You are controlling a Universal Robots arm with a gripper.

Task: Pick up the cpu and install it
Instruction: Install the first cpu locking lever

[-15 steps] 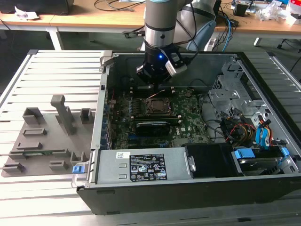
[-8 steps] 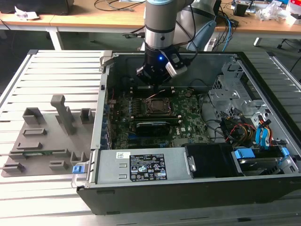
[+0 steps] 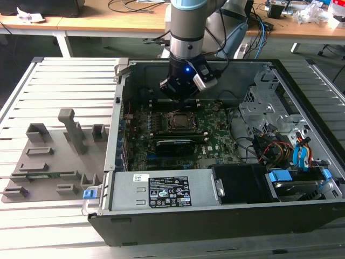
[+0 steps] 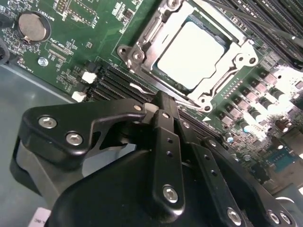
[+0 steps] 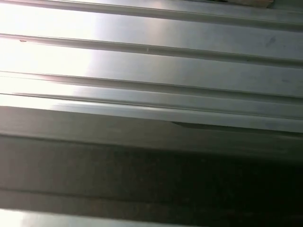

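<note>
cpu sitting in socket, gripper hanging just above the board

the cpu (image 4: pixel 193 53) is lying flat inside the socket (image 4: pixel 142 52) on the board (image 4: pixel 71 42), silvery-white top facing up, the metal frame surrounding it on all sides. in the exterior view the socket (image 3: pixel 180 122) is sitting near the middle of the board (image 3: pixel 215 143), with the chip too small there to make out clearly.

the gripper (image 4: pixel 163 101) is hanging over the board just beside the socket, not touching the cpu. its black fingers (image 4: pixel 163 123) are lying pressed together with nothing between them, so i am noting it as closed and empty. in the exterior view the gripper (image 3: pixel 180 96) is sitting directly above the socket, inside the open case (image 3: pixel 215 221), with the arm (image 3: pixel 187 27) coming down from above.

a round coin cell (image 4: pixel 32 26) is showing on the board, well apart from the socket. a grey fixture (image 3: pixel 54 156) with slots is resting on the ribbed table (image 3: pixel 54 75) at the exterior view's left of the case. the first wrist view is showing ribbed metal (image 5: pixel 151 71).
</note>
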